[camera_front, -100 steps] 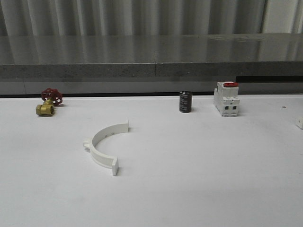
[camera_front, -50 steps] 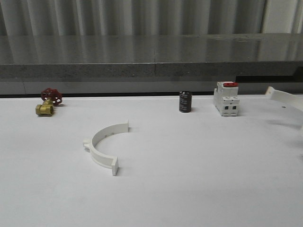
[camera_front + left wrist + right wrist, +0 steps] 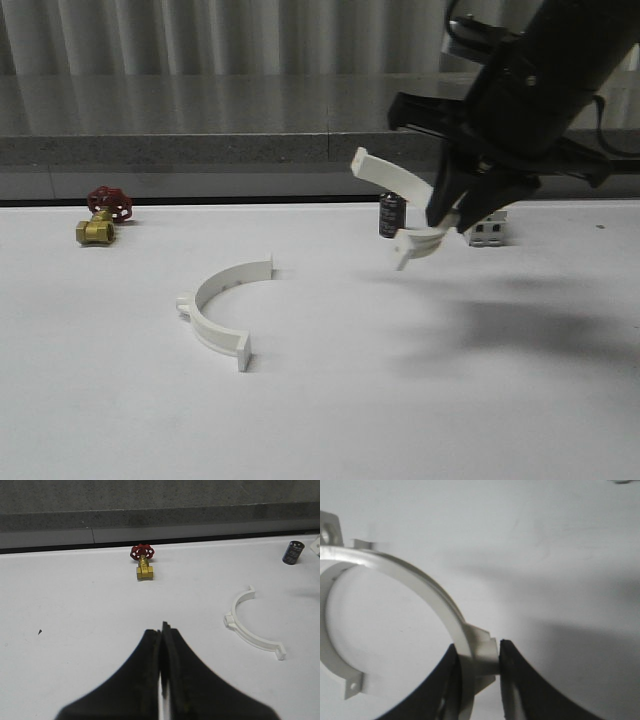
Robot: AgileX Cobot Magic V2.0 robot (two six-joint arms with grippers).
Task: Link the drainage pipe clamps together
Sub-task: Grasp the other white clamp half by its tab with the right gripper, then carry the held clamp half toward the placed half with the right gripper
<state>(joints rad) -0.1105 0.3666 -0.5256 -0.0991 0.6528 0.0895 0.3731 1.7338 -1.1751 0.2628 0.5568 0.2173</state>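
A: Front view. What is the right gripper (image 3: 447,222) carrying, and why up there?

B: One white half-ring (image 3: 400,205), pinched at the middle of its arc and hanging clear above the table (image 3: 400,400), its open side turned toward the left. The other half-ring (image 3: 222,310) lies flat on the table, well apart to the left, opening rightward. Held that way, I judge, the two sets of end tabs can face each other. A black cylinder (image 3: 391,215) and a white switch (image 3: 487,228) stand behind the carried piece; a brass valve (image 3: 100,218) sits far left.

A: Left wrist view?

B: The left gripper (image 3: 162,672) has its fingers pressed together, nothing between them, hovering above bare table. The resting half-ring (image 3: 250,625) lies off to one side, the valve (image 3: 143,562) beyond.

A: Right wrist view?

B: The fingers (image 3: 512,680) stand narrowly apart, clamped on the small outer lug of the carried half-ring (image 3: 420,590). Holding the lug leaves both end tabs free for joining.
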